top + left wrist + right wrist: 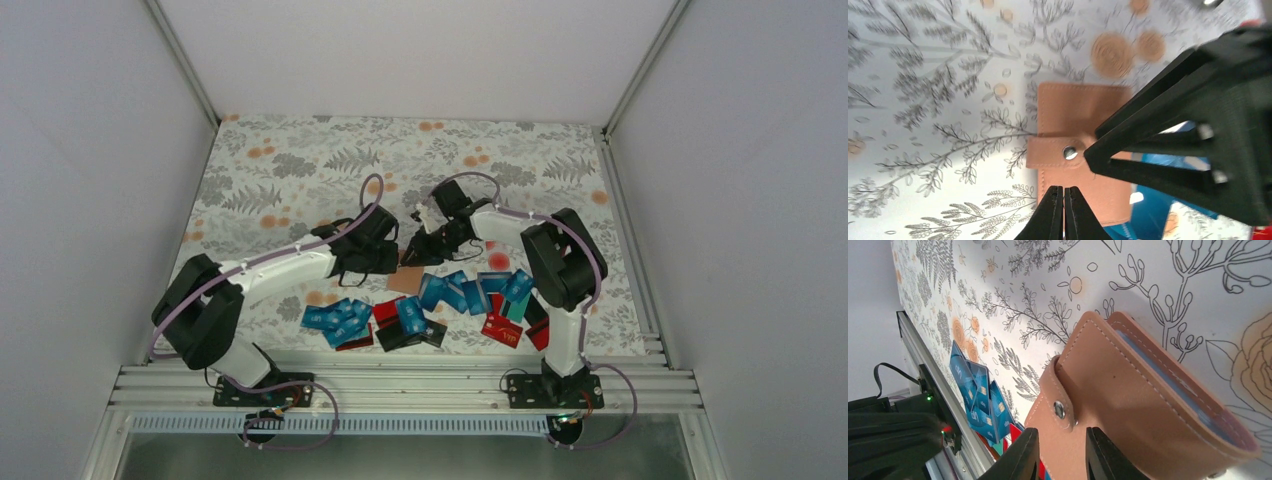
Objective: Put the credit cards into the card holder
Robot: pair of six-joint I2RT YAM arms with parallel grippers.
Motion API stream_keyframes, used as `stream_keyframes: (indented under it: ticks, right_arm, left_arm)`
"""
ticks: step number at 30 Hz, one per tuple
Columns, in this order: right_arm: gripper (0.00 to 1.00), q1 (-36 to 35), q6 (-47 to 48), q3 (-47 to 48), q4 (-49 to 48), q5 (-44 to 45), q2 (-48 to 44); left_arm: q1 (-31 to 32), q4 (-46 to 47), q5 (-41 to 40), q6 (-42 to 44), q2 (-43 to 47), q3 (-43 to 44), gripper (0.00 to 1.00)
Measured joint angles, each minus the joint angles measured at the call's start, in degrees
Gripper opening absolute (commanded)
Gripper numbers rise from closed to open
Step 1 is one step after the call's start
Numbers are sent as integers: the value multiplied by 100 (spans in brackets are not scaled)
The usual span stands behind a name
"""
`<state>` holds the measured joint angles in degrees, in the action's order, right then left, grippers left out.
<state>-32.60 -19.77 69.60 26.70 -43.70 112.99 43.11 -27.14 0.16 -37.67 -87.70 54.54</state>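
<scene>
The tan card holder point(408, 279) lies on the floral cloth behind the cards, its strap snapped shut. In the left wrist view the card holder point(1083, 112) lies flat. My left gripper point(1063, 199) is shut and empty, with its tips over the holder's near edge. My right gripper point(1060, 452) is open by a narrow gap, with its tips over the holder point(1133, 400) beside the snap. A blue card edge shows inside the holder's mouth. Blue credit cards point(340, 318) lie with red and black ones along the front. From above, the left gripper point(385, 256) and the right gripper point(420, 250) meet at the holder.
Another group of blue cards point(475, 290) and red cards point(502, 329) lies right of the holder, near the right arm's base. The aluminium rail point(400, 385) runs along the front. White walls enclose the cloth on three sides.
</scene>
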Motion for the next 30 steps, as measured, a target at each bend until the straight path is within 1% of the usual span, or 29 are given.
stream_keyframes:
  ticks: [1,2,3,5,9,12,13,15,16,17,18,19,20,27,30]
  right_arm:
    - [28,0,-4,0,35,39,-55]
    - [29,0,-9,0,57,55,-94]
    - [30,0,-7,-2,83,74,-133]
    - [36,0,-11,-24,120,92,-216]
    - [52,0,-11,-94,168,166,-487]
    - [67,0,-44,-103,162,271,-798]
    - [74,0,-50,-103,155,330,-922]
    - [94,0,-74,-103,157,470,-1167]
    - [99,0,-120,-103,164,553,-1285]
    - [100,4,-120,-103,162,691,-1451]
    - [100,13,-111,-103,162,855,-1659]
    - [100,33,-151,-103,153,1019,-1873]
    - [100,46,-173,-103,144,1161,-2059]
    - [100,321,-293,-177,-81,2197,-3554]
    - [100,426,-315,-291,-205,2492,-4000]
  left_arm:
    - [0,-55,-48,17,61,72,10]
    - [0,-129,-114,61,151,179,23]
    - [0,-181,-173,109,236,273,30]
    - [0,-293,-310,181,461,538,40]
    - [-2,-387,-452,402,863,1130,51]
    - [-2,-417,-557,586,1088,1504,61]
    - [-2,-428,-579,651,1174,1576,64]
    - [-2,-466,-621,756,1335,1663,67]
    - [-2,-503,-645,787,1410,1720,69]
    - [-2,-546,-682,828,1475,1797,74]
    - [-2,-577,-717,859,1523,1878,93]
    - [-2,-595,-743,890,1572,1947,99]
    - [-2,-608,-774,925,1622,1998,100]
    - [-2,-813,-1082,949,1921,2026,100]
    - [-2,-857,-1156,949,1976,2020,100]
